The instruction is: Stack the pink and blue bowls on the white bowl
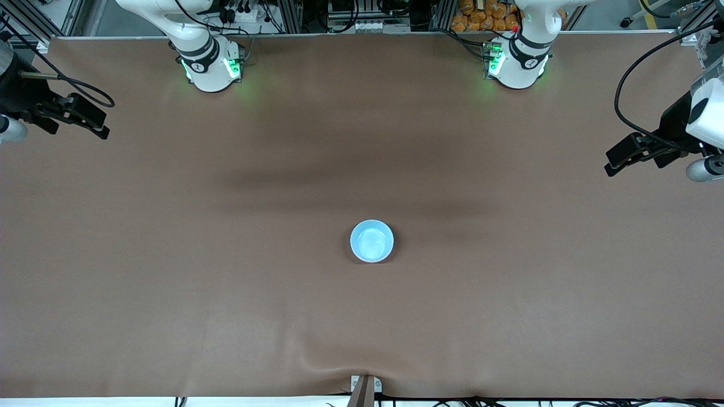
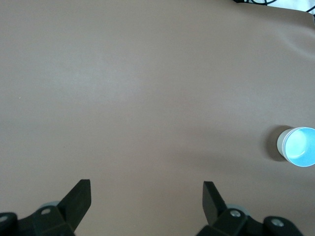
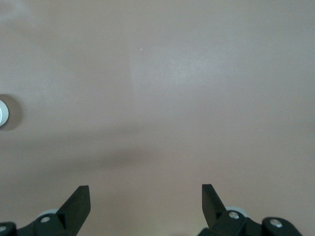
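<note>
One sky-blue bowl (image 1: 371, 241) stands upright near the middle of the table. In the left wrist view the blue bowl (image 2: 301, 146) shows a pale outer wall (image 2: 280, 143) below its rim, so it seems nested in another bowl. I cannot tell that wall's colour. No pink bowl or separate white bowl shows. A pale sliver of the bowl stack (image 3: 2, 113) sits at the edge of the right wrist view. My left gripper (image 1: 613, 161) (image 2: 146, 189) is open and empty over the left arm's end of the table. My right gripper (image 1: 103, 127) (image 3: 146, 192) is open and empty over the right arm's end.
The brown table cover (image 1: 226, 282) has a small wrinkle at the edge nearest the front camera. A metal bracket (image 1: 365, 387) stands at that edge. Both arm bases (image 1: 212, 65) (image 1: 517, 62) stand along the edge farthest from the front camera.
</note>
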`<state>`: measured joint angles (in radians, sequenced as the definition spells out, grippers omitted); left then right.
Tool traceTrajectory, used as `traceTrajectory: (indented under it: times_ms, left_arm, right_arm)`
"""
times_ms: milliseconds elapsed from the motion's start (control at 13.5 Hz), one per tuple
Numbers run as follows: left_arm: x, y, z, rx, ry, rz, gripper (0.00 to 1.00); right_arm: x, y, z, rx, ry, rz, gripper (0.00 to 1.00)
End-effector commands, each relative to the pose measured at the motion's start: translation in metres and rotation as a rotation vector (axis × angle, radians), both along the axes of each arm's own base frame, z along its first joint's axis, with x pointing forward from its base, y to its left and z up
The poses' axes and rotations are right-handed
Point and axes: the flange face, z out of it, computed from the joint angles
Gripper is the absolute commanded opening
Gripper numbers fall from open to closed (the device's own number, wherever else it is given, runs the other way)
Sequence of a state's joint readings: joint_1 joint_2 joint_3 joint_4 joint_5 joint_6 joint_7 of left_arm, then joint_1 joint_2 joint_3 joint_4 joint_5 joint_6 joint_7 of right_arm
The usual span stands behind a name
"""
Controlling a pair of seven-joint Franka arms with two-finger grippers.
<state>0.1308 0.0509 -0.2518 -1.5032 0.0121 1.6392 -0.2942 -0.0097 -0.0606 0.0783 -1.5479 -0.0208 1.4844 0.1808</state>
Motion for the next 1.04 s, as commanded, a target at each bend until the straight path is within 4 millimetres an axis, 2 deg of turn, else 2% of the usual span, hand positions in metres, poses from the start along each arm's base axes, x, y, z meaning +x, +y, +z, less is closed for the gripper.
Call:
traceTrajectory:
  times_ms: [0, 222, 963]
  left_arm:
    - [-0.0018, -0.0005, 0.0066, -0.018, -0.015, 0.0, 1.0]
    - [-0.0004, -0.0004, 0.0048, -0.03, -0.011, 0.001, 1.0]
    - [0.0004, 0.0028, 0.0024, -0.022, -0.008, -0.002, 1.0]
  right_arm:
    - [0.0138, -0.0073, 0.0037, -0.023, 0.002, 0.029, 1.0]
    - [0.0186, -0.0046, 0.013, -0.01, -0.018, 0.035, 1.0]
    - [0.0182, 0.0002, 0.0101, -0.011, -0.01, 0.039, 1.0]
